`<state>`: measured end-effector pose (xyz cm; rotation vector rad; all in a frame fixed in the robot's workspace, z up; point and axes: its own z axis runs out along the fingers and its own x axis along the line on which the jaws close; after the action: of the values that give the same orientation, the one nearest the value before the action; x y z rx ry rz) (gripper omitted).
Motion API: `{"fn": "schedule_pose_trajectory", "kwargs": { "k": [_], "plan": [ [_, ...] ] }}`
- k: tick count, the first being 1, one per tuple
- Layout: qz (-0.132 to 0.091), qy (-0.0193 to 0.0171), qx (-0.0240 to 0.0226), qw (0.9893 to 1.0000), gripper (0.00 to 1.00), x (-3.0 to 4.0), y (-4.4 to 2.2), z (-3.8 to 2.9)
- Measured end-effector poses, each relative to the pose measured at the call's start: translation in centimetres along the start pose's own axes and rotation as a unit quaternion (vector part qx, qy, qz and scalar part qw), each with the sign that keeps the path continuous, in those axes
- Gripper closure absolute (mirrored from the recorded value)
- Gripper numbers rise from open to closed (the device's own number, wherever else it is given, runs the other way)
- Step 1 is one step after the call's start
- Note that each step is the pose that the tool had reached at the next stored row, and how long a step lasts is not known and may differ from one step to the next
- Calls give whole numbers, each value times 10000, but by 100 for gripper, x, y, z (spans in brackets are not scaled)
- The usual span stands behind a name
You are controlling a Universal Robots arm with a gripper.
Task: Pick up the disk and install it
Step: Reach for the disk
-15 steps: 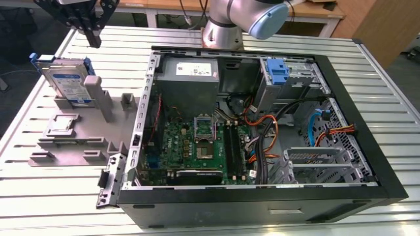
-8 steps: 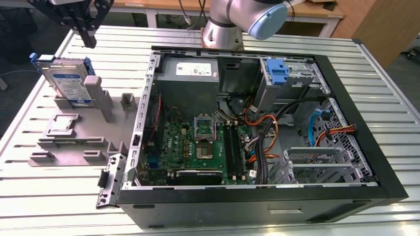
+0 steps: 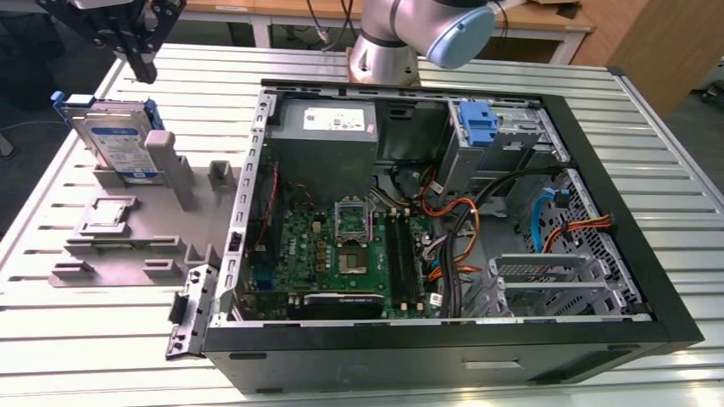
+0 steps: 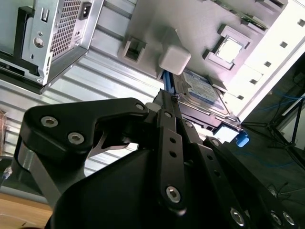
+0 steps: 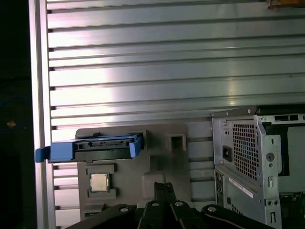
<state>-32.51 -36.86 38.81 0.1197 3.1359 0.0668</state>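
Disk (image 3: 117, 140) stood on edge in a grey holder (image 3: 125, 254), tilted back against the holder's upright posts, with its white-and-blue label facing outward and the blue carrier framing it. The holder lay on the ribbed metal table (image 3: 102, 356) along the edge on the exterior view's left. The disk sat at the end of the holder nearer the table's far corner on that side. In the first wrist view the disk (image 5: 102, 147) was seen edge-on, one blue carrier tab reaching toward the table edge.

The tool (image 3: 145, 72) hung above the disk and apart from it. Its fingers were drawn together into one tip with nothing between them, as the first wrist view (image 5: 164, 187) also showed.

A small square chip (image 3: 108, 212) lay in a recess of the holder, near the disk's slot. An open computer case (image 3: 667, 280) lay across the middle of the table, just beside the holder, with its green motherboard (image 3: 339, 254) exposed. A bare blue bracket (image 3: 481, 123) was fixed to the drive cage by the case's far wall. The arm's base (image 3: 391, 42) stood at the table's far edge behind the case
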Motion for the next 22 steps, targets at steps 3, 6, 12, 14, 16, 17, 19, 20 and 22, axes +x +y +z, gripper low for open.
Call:
{"fn": "schedule_pose_trajectory", "kwargs": {
  "k": [3,6,12,14,16,17,19,20,22],
  "plan": [
    [0,10,1,10000,90,17,-1,2],
    [0,11,1,10000,90,18,-1,2],
    [0,12,1,10000,90,27,-2,3],
    [1,13,1,10000,90,42,-3,3],
    [1,16,1,10000,90,57,-4,4],
    [1,16,1,10000,90,67,-4,4],
    [1,17,1,10000,90,100,-7,5],
    [1,17,1,10000,90,122,-8,5],
    [1,17,1,10000,90,162,-11,6]
  ]
}}
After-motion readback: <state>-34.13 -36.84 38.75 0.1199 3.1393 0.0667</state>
